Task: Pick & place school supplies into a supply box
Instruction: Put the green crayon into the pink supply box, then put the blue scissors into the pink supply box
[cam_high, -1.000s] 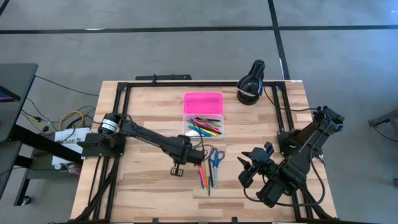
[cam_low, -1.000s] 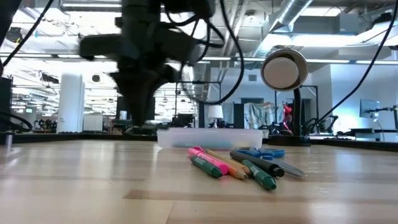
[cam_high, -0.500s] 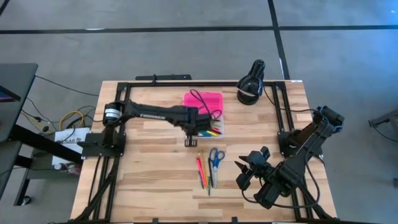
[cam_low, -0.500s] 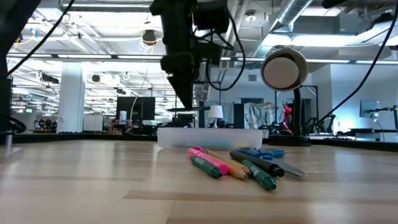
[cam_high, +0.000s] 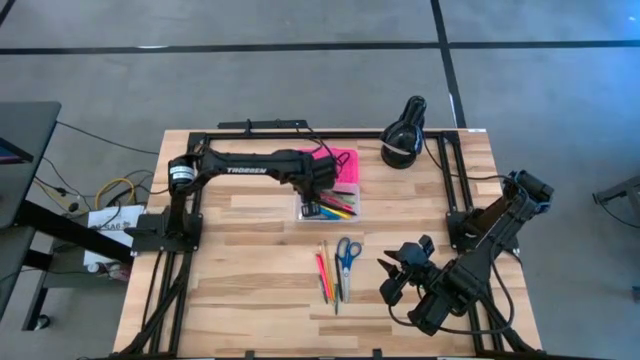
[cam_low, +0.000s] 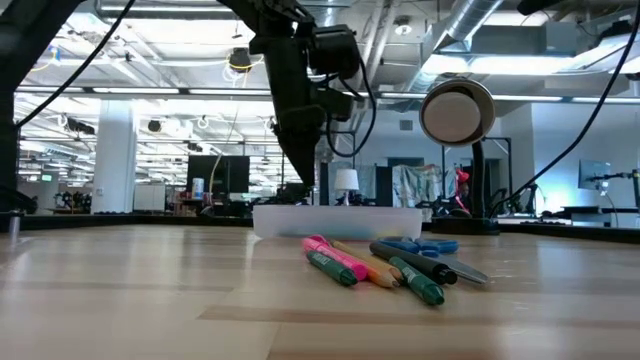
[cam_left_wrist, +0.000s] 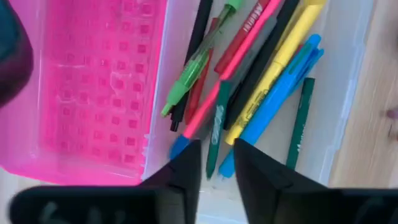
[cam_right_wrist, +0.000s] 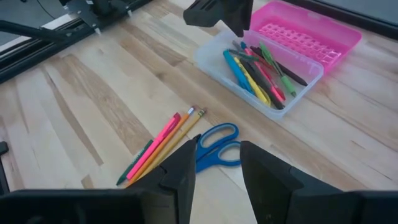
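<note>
Left gripper (cam_left_wrist: 214, 163), parted and empty, was held over the box (cam_high: 327, 205); right gripper (cam_right_wrist: 216, 163) was parked open. Remaining pens (cam_high: 327, 275) could be scattered by a careless descent.

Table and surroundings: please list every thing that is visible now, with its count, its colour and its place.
supply box: one, clear base with pink lid open behind it, far middle of table.
pens and markers in box: several, green, pink, yellow, blue, black.
loose pens and pencils: a few, pink, orange, green, dark, near middle.
scissors: one, blue handles, beside the loose pens.
black round device: one, far right corner.
left tool: open, above the box.
right tool: open, waiting near right.
</note>
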